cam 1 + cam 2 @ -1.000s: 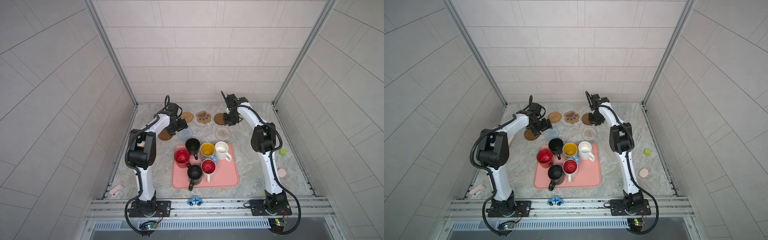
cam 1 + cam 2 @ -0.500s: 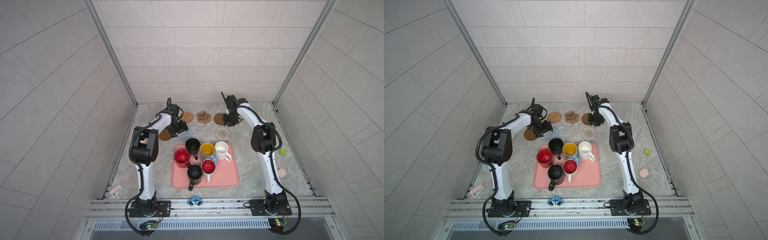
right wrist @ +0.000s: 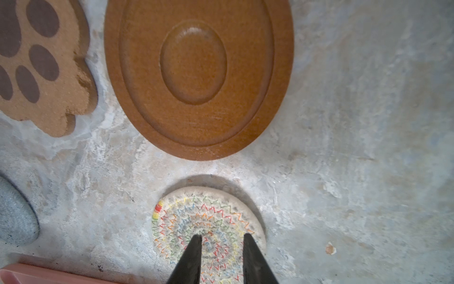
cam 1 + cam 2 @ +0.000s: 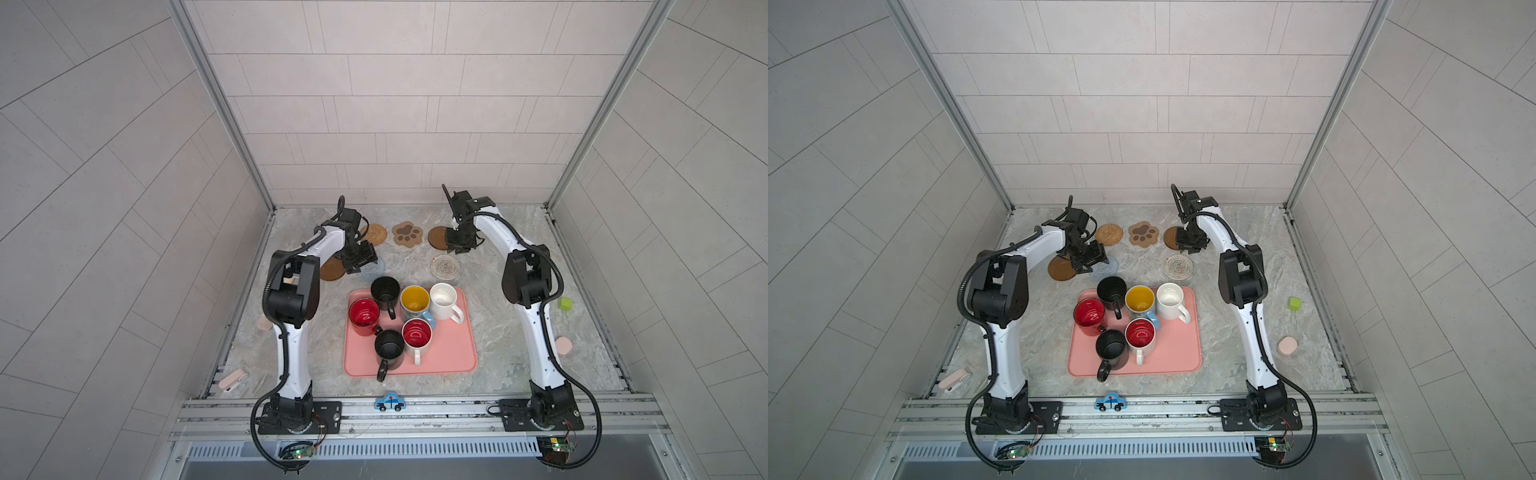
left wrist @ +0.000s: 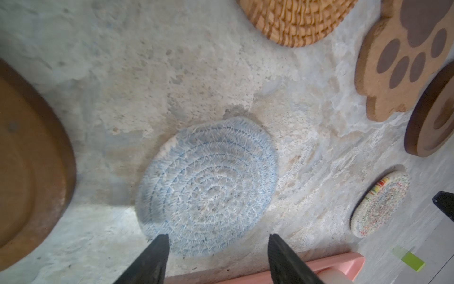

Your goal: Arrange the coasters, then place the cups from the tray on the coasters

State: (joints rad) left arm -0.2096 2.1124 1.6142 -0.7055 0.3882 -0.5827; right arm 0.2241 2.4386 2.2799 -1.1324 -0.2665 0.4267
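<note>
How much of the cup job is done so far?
Done: six coasters lie spread behind the tray. In hand: the left gripper hangs open over the grey-blue coaster; the right gripper, jaws narrowly apart, over the cream coaster, holding nothing. Left: all six cups sit on the tray.

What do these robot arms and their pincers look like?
The left arm and right arm have white shells with bulky black joints; black ribbed cables loop alongside. The left gripper and right gripper each end in two slim black tapered fingers.
</note>
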